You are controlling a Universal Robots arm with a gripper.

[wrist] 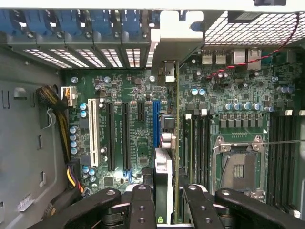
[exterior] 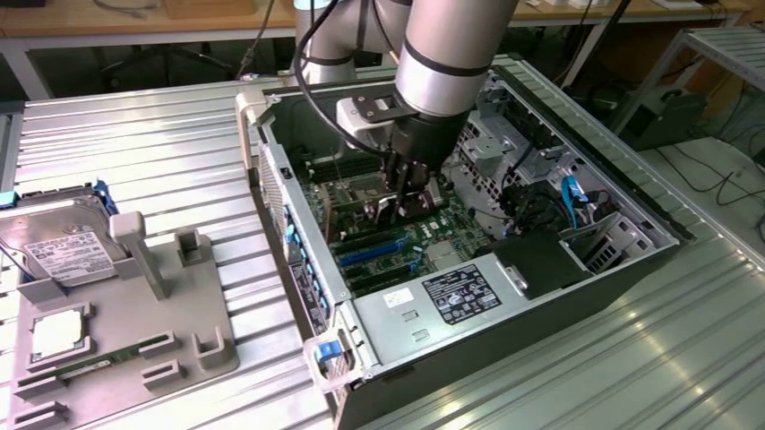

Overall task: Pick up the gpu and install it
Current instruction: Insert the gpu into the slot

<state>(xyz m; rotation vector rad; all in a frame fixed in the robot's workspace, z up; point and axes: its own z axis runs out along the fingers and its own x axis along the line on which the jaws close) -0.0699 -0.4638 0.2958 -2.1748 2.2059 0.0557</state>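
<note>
In the wrist view I see the gpu (wrist: pixel 164 162) edge-on, thin and dark green, its silver end bracket (wrist: pixel 174 43) reaching toward the slotted back wall of the case. My gripper (wrist: pixel 167 206) is shut on it, a black finger (wrist: pixel 142 205) on one side of the card and its twin on the other. The card hangs just above the motherboard, beside the long blue slot (wrist: pixel 156 129). In the exterior view my gripper (exterior: pixel 400 199) is down inside the open computer case (exterior: pixel 358 327) over the green motherboard (exterior: pixel 400 244), with the gpu (exterior: pixel 404 211) below the fingers.
Black memory slots (wrist: pixel 195 143) and a bare CPU socket (wrist: pixel 238 167) lie close beside the card. Case walls, a drive cage (exterior: pixel 514 143) and blue cables (exterior: pixel 574 202) hem the arm in. A grey fixture (exterior: pixel 132 305) at the exterior view's left holds a hard drive (exterior: pixel 60 251) and a RAM stick (exterior: pixel 102 363).
</note>
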